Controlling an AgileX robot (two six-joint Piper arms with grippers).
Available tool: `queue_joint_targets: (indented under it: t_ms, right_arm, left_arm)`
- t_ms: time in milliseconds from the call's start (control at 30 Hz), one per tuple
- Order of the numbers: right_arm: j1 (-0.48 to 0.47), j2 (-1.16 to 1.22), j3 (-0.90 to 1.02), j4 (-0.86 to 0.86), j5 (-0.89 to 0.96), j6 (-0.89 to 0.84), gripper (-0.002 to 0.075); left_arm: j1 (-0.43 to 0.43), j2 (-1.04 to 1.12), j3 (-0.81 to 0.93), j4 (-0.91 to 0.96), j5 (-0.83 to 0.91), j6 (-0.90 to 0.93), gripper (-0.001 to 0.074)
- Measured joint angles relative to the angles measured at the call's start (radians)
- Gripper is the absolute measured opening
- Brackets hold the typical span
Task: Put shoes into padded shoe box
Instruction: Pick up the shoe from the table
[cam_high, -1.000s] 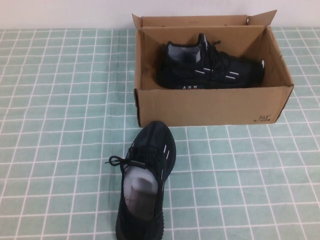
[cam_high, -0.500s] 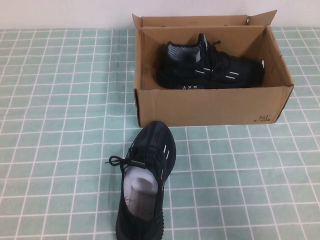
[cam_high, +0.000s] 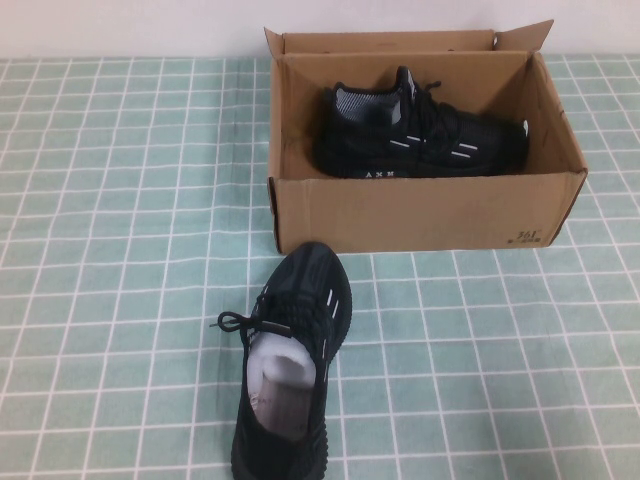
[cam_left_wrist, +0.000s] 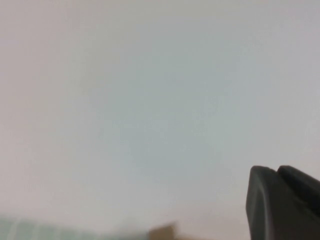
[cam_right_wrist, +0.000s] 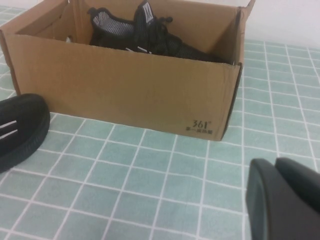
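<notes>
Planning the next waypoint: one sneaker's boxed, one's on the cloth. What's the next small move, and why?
Probably bring the left tool over to the loose sneaker lying toe-first before the box; the other sneaker is already inside. The left tool faces blank wall, away from both.

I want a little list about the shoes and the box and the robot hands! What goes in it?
shoe in box: standing upright inside the box
shoe on table: in front of the box, toe toward it, white stuffing inside
box: brown cardboard, flaps open
left hand: only an edge shows, facing a pale wall
right hand: low above the table, box ahead
left to do: one shoe
</notes>
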Motion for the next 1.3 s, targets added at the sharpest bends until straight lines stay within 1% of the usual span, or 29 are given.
queue_joint_targets:
  t_ms: [100, 167, 333, 400, 467, 533, 600, 667, 733, 933, 1167, 1300]
  right_arm:
    - [0.0, 0.0, 0.002, -0.006, -0.002, 0.0, -0.0006]
    - [0.0, 0.0, 0.002, -0.019, -0.004, 0.0, -0.0006]
    - [0.0, 0.0, 0.002, -0.082, -0.004, 0.0, -0.0006]
    - [0.0, 0.0, 0.002, -0.112, -0.005, 0.0, -0.0006]
    - [0.0, 0.0, 0.002, -0.127, -0.006, 0.0, -0.0006]
    - [0.0, 0.0, 0.002, -0.134, -0.006, 0.0, -0.0006]
    - [0.0, 0.0, 0.002, -0.138, -0.006, 0.0, -0.0006]
    - [0.0, 0.0, 0.002, -0.14, -0.006, 0.0, -0.0006]
    - [0.0, 0.0, 0.002, -0.141, -0.006, 0.0, -0.0006]
    - [0.0, 0.0, 0.002, -0.143, -0.006, 0.0, -0.0006]
    - [0.0, 0.0, 0.002, -0.145, -0.006, 0.0, -0.0006]
    - [0.0, 0.0, 0.002, -0.145, -0.006, 0.0, -0.0006]
  left_arm:
    - [-0.014, 0.077, -0.041, 0.044, 0.096, 0.016, -0.0004]
    - [-0.042, 0.115, -0.061, 0.05, 0.164, 0.08, -0.0004]
    - [-0.15, 0.222, -0.125, 0.013, 0.407, 0.255, -0.0004]
    - [-0.199, 0.272, -0.141, -0.039, 0.492, 0.336, -0.0004]
    - [-0.243, 0.32, -0.154, -0.132, 0.564, 0.446, -0.0004]
    - [-0.289, 0.377, -0.173, -0.235, 0.634, 0.6, -0.0004]
    - [-0.325, 0.427, -0.187, -0.301, 0.677, 0.694, -0.0004]
    - [-0.348, 0.475, -0.193, -0.328, 0.678, 0.751, -0.0004]
    - [-0.356, 0.506, -0.195, -0.332, 0.668, 0.768, -0.0004]
    - [-0.358, 0.571, -0.195, -0.351, 0.666, 0.745, -0.0004]
    - [-0.358, 0.666, -0.195, -0.352, 0.545, 0.744, -0.0004]
    - [-0.358, 0.707, -0.195, -0.356, 0.523, 0.746, -0.0004]
